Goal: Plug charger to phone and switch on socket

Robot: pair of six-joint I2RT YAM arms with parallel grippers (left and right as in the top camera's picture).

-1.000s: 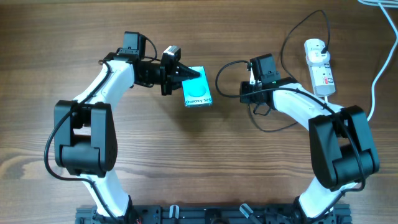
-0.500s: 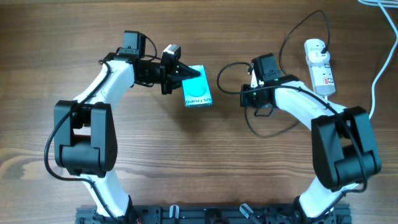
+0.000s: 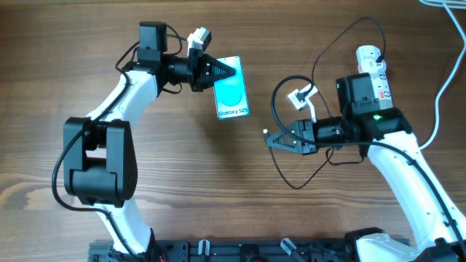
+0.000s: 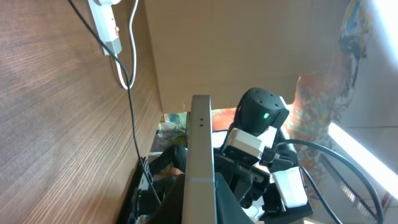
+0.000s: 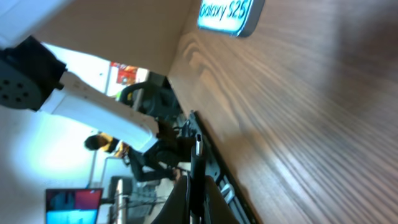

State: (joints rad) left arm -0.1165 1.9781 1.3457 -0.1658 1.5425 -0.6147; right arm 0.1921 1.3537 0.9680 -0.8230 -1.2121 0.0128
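Observation:
The phone (image 3: 231,97) has a cyan screen reading "Galaxy S25" at its near end. My left gripper (image 3: 224,73) is shut on its far end. In the left wrist view the phone (image 4: 200,137) shows edge-on between the fingers (image 4: 200,193). My right gripper (image 3: 271,138) points left and is shut on the charger's small black plug (image 5: 197,155), a short way right of and below the phone. The black cable (image 3: 280,94) loops back to the socket (image 3: 371,62), a white power strip partly hidden behind my right arm. The phone also shows in the right wrist view (image 5: 225,14).
A thicker white cable (image 3: 443,80) runs along the table's right edge. The black cable (image 3: 291,182) also loops over the wood below my right gripper. The power strip shows at the top left of the left wrist view (image 4: 106,25).
My left gripper has shifted up with the phone, which now shows more of its screen. My right arm has swung out to the right, carrying the plug down and pointing it up.

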